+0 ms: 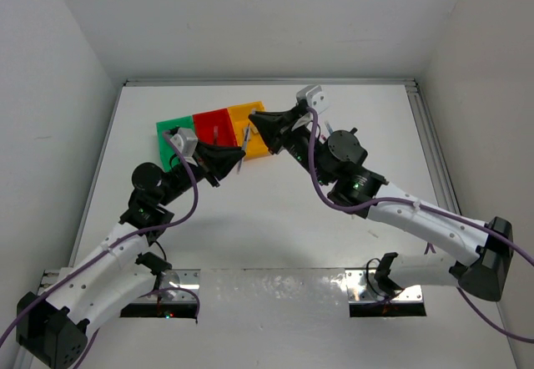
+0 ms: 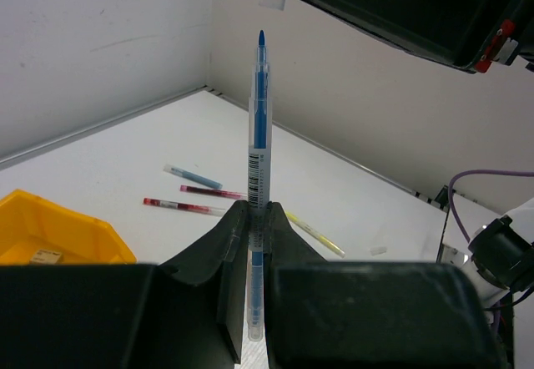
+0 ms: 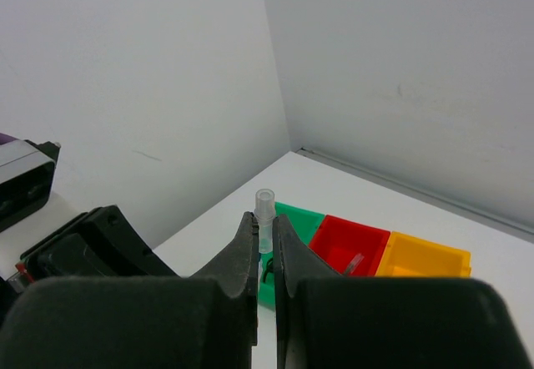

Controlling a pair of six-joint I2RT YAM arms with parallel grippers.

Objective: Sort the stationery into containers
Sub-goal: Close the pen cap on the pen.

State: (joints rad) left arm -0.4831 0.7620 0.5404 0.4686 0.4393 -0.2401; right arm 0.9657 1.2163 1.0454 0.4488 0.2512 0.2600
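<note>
My left gripper (image 2: 259, 212) is shut on a blue pen (image 2: 259, 135), which stands up between the fingers with its bare tip pointing away. My right gripper (image 3: 264, 219) is shut on a small clear pen cap (image 3: 265, 206). In the top view both grippers, left (image 1: 234, 162) and right (image 1: 254, 122), hang close together over the front of the containers: green bin (image 1: 169, 128), red bin (image 1: 214, 124), yellow bin (image 1: 249, 117). A black-handled item (image 3: 268, 270) lies in the green bin (image 3: 299, 219), and a clear piece (image 3: 355, 262) in the red bin (image 3: 351, 237).
Loose on the table beyond the left gripper lie a blue pen (image 2: 193, 177), two red pens (image 2: 212, 192) (image 2: 183, 208), a yellow pen (image 2: 314, 233) and a small pale piece (image 2: 378, 250). Walls close the table at the back and sides. Purple cables (image 1: 313, 169) hang along the arms.
</note>
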